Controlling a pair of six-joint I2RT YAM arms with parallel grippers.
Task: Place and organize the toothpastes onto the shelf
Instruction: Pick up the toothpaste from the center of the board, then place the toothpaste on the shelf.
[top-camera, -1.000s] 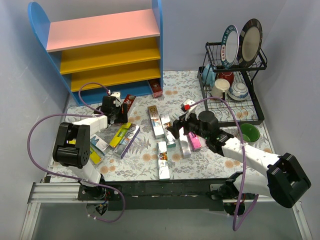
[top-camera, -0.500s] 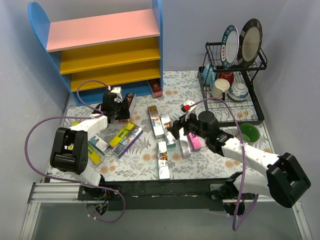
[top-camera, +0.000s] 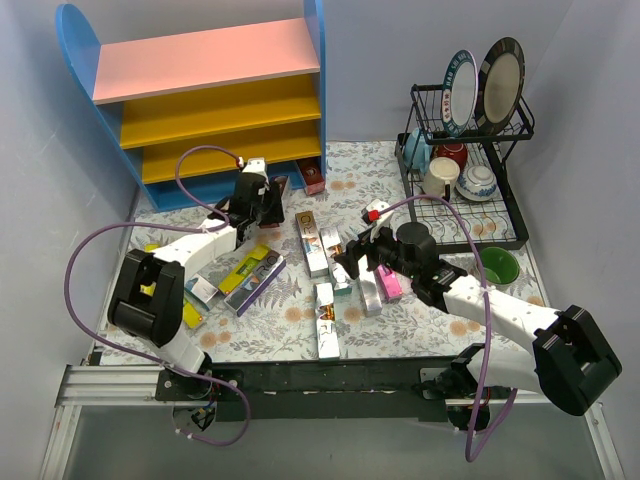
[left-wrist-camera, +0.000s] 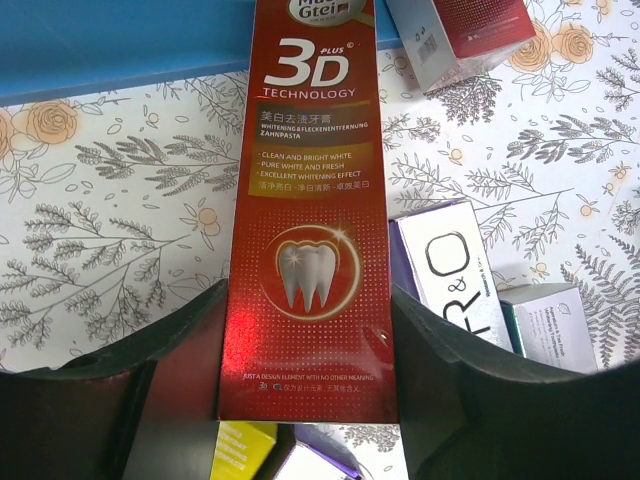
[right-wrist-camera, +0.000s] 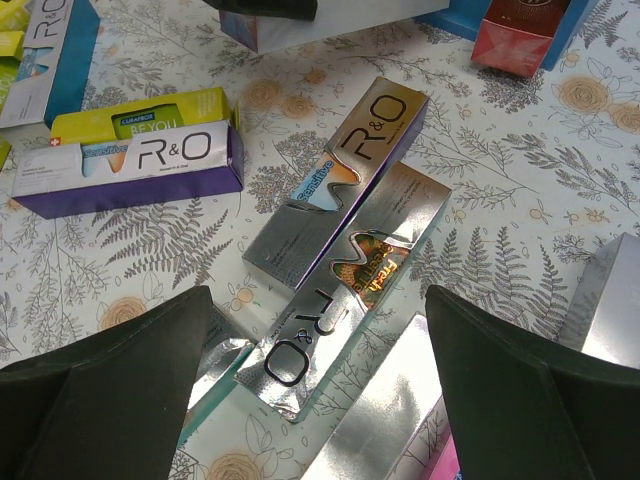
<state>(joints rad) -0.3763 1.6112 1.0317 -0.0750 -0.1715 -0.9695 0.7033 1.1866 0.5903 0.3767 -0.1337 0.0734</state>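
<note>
My left gripper (top-camera: 260, 196) is shut on a dark red toothpaste box (left-wrist-camera: 310, 200) marked "3D", lifted just in front of the shelf's blue base (left-wrist-camera: 100, 40). The shelf (top-camera: 210, 100) has a pink top board and yellow lower boards with nothing on them. Another dark red box (top-camera: 312, 178) leans at its right foot. Silver toothpastes (top-camera: 312, 240) (top-camera: 327, 322), a yellow one (top-camera: 250, 270) and a pink one (top-camera: 390, 283) lie on the floral mat. My right gripper (top-camera: 346, 262) hovers open over a silver R&O box (right-wrist-camera: 330, 300).
A black wire dish rack (top-camera: 465, 150) with plates, cups and bowls stands at the back right. A green bowl (top-camera: 497, 265) sits in front of it. More boxes (top-camera: 195, 295) lie by the left arm's base.
My left gripper has closed on the dark red box and carried it right and back, toward the shelf. The right arm has not moved.
</note>
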